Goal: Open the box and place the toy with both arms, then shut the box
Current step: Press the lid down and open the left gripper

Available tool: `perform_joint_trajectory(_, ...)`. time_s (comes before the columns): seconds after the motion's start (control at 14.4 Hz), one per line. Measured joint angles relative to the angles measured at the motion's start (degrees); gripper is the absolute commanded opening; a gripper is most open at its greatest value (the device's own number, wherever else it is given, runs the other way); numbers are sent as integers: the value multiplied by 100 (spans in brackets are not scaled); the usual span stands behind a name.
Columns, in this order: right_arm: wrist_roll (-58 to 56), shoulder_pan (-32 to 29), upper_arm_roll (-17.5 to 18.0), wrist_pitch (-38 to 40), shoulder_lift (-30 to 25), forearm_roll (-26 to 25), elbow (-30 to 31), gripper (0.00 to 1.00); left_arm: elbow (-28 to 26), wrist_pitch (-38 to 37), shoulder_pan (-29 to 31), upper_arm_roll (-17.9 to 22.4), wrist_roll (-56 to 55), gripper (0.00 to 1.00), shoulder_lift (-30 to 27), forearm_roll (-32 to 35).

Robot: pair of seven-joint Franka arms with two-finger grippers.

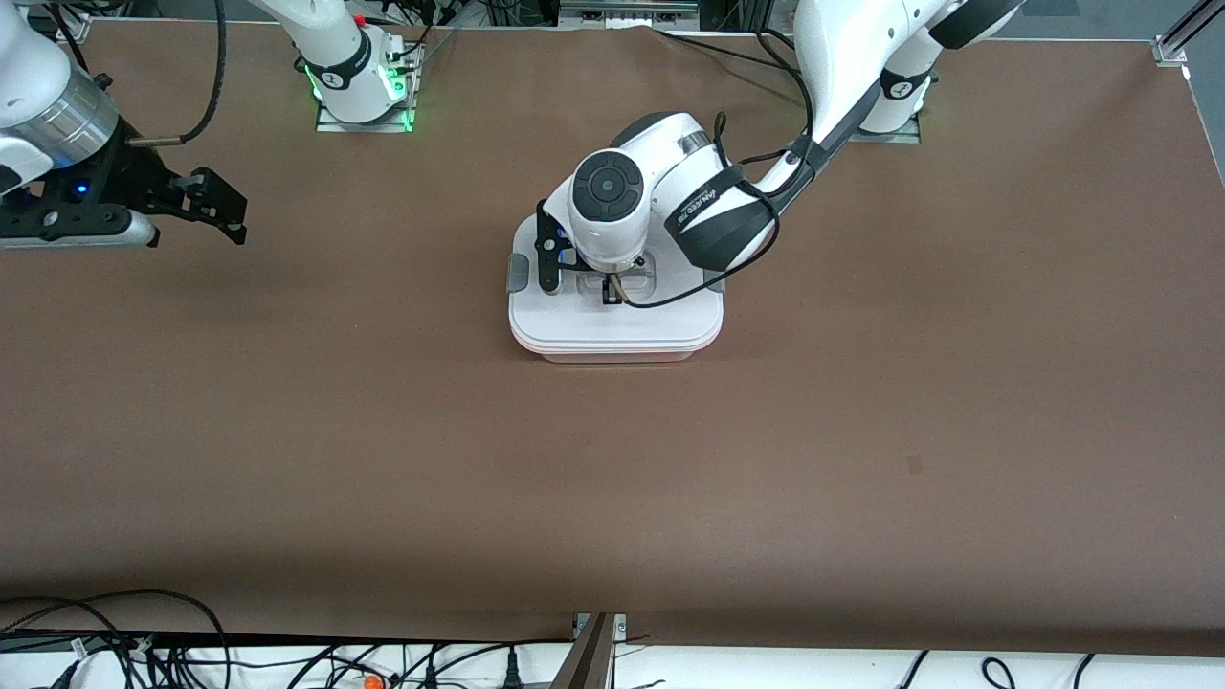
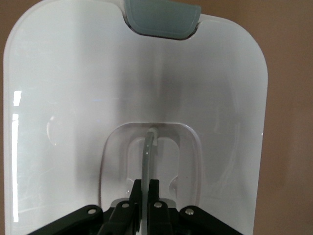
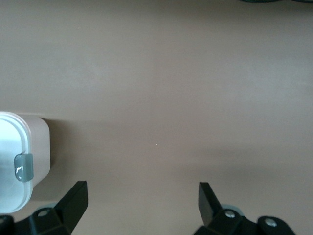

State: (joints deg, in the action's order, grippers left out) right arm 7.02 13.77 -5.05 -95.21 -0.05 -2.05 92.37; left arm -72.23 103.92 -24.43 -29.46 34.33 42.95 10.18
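the box sits near the middle of the brown table, a little toward the robots' bases, with its white lid on and lying flat. a grey side clip shows at one short end of the lid, and another grey clip shows at the end facing the right arm's end of the table. the clear recessed handle lies in the centre of the lid. the left gripper is down in that recess, its two black fingers drawn in close together with the thin upright bar of the handle pinched between them. the left arm bends down over the box and hides much of the lid from the front camera. the toy cannot be seen anywhere. the right gripper waits in the air over bare table at the right arm's end, well apart from the box, its fingers spread wide with nothing between them.
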Motion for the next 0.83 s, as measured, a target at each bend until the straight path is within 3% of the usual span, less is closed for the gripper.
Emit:
perform_joint_trajectory(0.7,40,-4,-20,48,67,102,-93,100,-21,186,16,45,-256,0,1,10)
perform_joint_trajectory(0.76,40,-4,-20,48,67,104,-93,100,-24,186,16,45,-261,2,1,10)
perform_joint_trajectory(0.83,40,-4,-20,49,68,105,-93,100,-27,186,13,44,-264,23,0,10)
